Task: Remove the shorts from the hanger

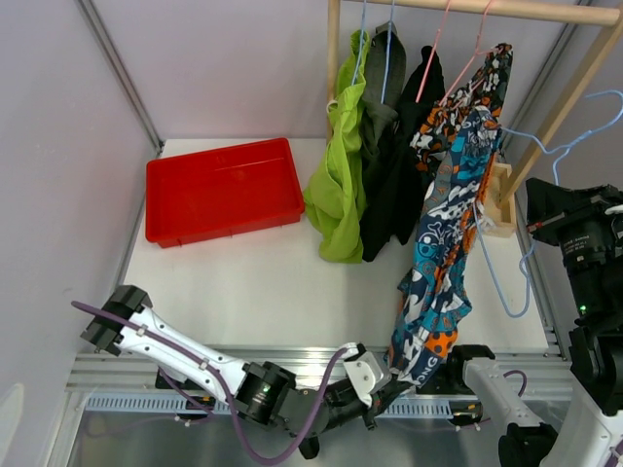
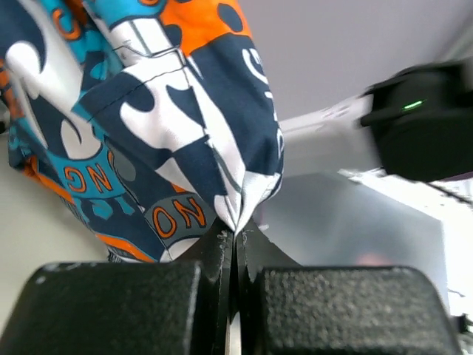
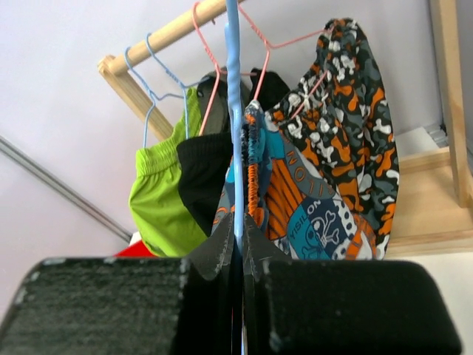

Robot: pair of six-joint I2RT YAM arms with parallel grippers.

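Note:
The teal-orange-white patterned shorts (image 1: 448, 233) hang stretched from a blue wire hanger (image 1: 493, 268) at the rack down to the table's near edge. My left gripper (image 1: 386, 375) is shut on their lower hem, as the left wrist view (image 2: 236, 233) shows with the fabric (image 2: 170, 111) above the jaws. My right gripper (image 1: 533, 229) is shut on the blue hanger wire (image 3: 235, 111), beside the shorts' waistband (image 3: 295, 200). The lime green (image 1: 336, 185), dark grey-olive (image 1: 380, 107), black (image 1: 404, 156) and orange-black-white (image 1: 477, 88) shorts hang on the rod.
A wooden rack with a top rod (image 1: 506, 8), a slanted post (image 1: 565, 107) and a base block (image 1: 499, 209) stands at the back right. A red tray (image 1: 222, 190) lies at the back left. Pink and blue hangers (image 3: 203, 66) hold the other shorts.

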